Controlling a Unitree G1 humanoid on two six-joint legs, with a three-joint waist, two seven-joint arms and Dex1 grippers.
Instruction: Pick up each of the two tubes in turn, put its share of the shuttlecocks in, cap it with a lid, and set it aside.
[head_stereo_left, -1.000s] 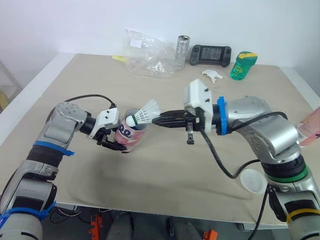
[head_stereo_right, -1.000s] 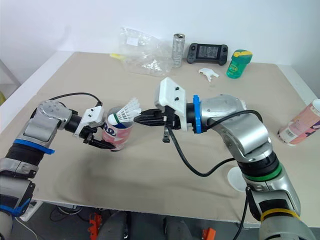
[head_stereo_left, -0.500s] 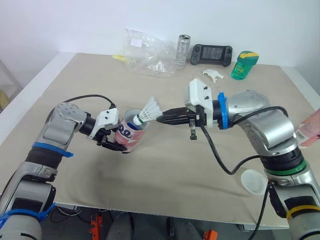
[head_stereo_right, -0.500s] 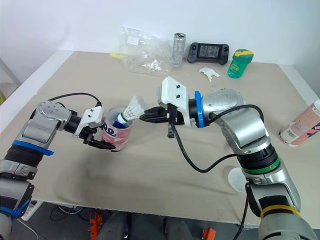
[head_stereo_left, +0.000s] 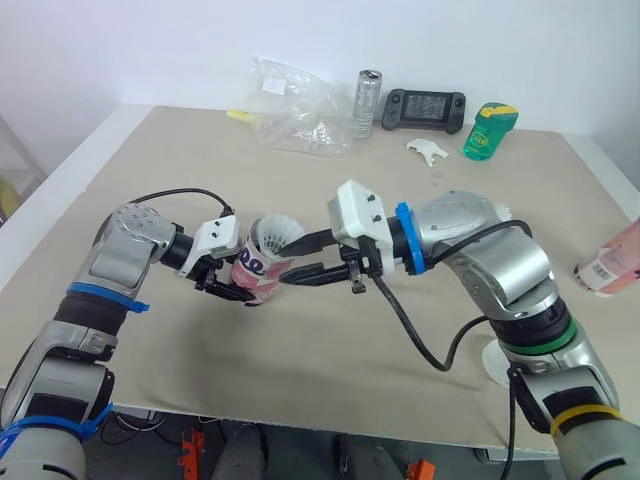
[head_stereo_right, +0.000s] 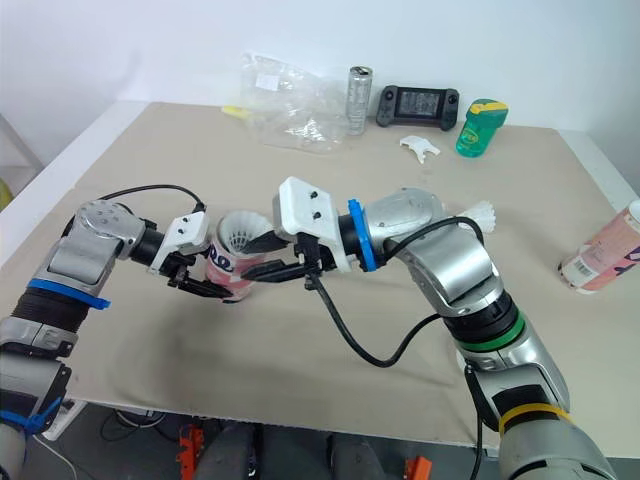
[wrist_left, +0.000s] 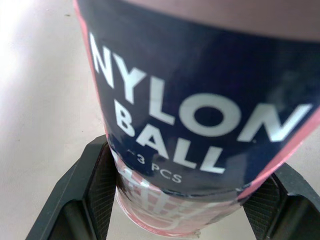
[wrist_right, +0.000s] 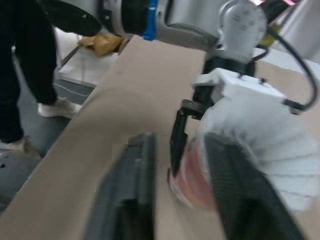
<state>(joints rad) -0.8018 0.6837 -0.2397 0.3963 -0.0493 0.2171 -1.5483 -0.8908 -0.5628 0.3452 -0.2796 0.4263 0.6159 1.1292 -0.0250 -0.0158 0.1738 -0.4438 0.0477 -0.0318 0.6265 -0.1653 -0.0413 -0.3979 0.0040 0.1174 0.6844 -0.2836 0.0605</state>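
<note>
One shuttlecock (head_stereo_left: 277, 233) sits in the mouth of the tilted tube (head_stereo_left: 258, 268), which the left gripper (wrist_left: 192, 200) jaws clamp. Right gripper (head_stereo_left: 300, 258) jaws apart beside the rim. Loading step; next likely the spare shuttlecock (head_stereo_right: 480, 212) on the worktop (head_stereo_left: 300, 360).

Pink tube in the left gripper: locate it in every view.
Left eye view: pink tube, left of centre.
Right eye view: left of centre.
Left wrist view: close up, label side.
Right wrist view: beside the white shuttlecock.
Shared landmark: that shuttlecock, in the tube's mouth.
</note>
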